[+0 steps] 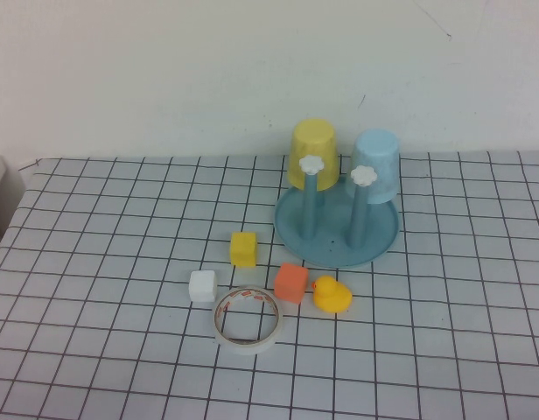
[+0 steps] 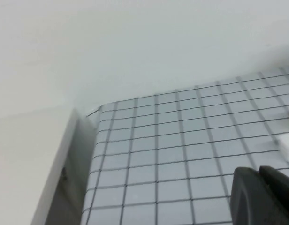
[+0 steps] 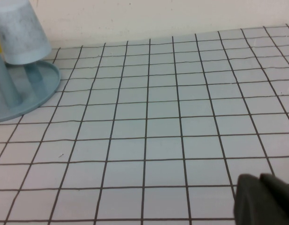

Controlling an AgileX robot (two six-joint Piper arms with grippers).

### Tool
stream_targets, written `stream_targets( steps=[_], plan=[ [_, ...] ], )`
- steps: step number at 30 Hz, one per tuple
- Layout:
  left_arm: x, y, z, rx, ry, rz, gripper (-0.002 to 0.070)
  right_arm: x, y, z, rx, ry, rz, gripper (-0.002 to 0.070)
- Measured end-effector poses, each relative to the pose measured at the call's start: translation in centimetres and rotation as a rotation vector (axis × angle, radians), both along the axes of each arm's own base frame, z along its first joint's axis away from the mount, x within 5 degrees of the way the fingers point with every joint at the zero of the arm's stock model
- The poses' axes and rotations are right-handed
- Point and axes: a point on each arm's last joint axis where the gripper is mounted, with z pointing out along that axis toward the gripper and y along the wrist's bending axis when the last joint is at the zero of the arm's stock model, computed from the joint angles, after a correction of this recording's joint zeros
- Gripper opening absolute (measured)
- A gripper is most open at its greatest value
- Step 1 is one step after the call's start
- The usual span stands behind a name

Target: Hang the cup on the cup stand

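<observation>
On the checked table, as you see it from the high view:
Cup stand: the cup stand [image 1: 337, 229], a round teal dish, sits toward the far right of centre; two free pegs with white flower caps rise from its front part.
Cup: the cup [image 1: 377, 166] hangs mouth-down at the stand's far right, light blue, its rim above the dish.
Yellow cup: the yellow cup [image 1: 313, 154] hangs mouth-down just beside it, at the stand's far left.
Loose items: a yellow block [image 1: 243, 248], a white block [image 1: 202, 285], an orange block [image 1: 290, 283], a toy duck [image 1: 332, 295] and a tape roll [image 1: 248, 318] lie in front of the stand; the orange block sits between the tape roll and the duck.
Arms: you see neither arm in this view.

Left wrist view:
Left gripper: the left gripper [image 2: 260, 191] shows as dark fingers pressed together, holding nothing, above bare grid cloth.
Surroundings: a white block edge [image 2: 288, 145] lies just beyond the fingers; a pale panel [image 2: 32, 164] borders the table's edge.

Right wrist view:
Right gripper: the right gripper [image 3: 262, 199] shows its dark fingers closed together, empty, over bare grid, well apart from the stand.
Cup stand: the dish rim [image 3: 39, 91] is visible with the cup [image 3: 19, 30] mouth-down over it.
</observation>
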Motion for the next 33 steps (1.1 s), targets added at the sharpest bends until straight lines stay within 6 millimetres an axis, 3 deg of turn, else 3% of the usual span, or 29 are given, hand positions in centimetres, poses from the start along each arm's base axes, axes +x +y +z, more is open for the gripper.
stream_targets(
  steps=[8,15,23,33],
  plan=[
    [0.3,0.5,-2.5,-0.041,0.030,0.101,-0.0001,0.0,0.0,0.0,0.000,0.000,0.000,-0.0001],
    [-0.1,0.5,-2.4,-0.311,0.005,0.125,-0.0001,0.0,0.0,0.0,0.000,0.000,0.000,-0.0001],
    [-0.2,0.2,-3.1,-0.102,0.076,0.053,-0.0001,0.0,0.0,0.0,0.000,0.000,0.000,-0.0001],
    [-0.4,0.0,-3.8,-0.101,0.156,0.027,-0.0001,0.0,0.0,0.0,0.000,0.000,0.000,-0.0001]
  ],
)
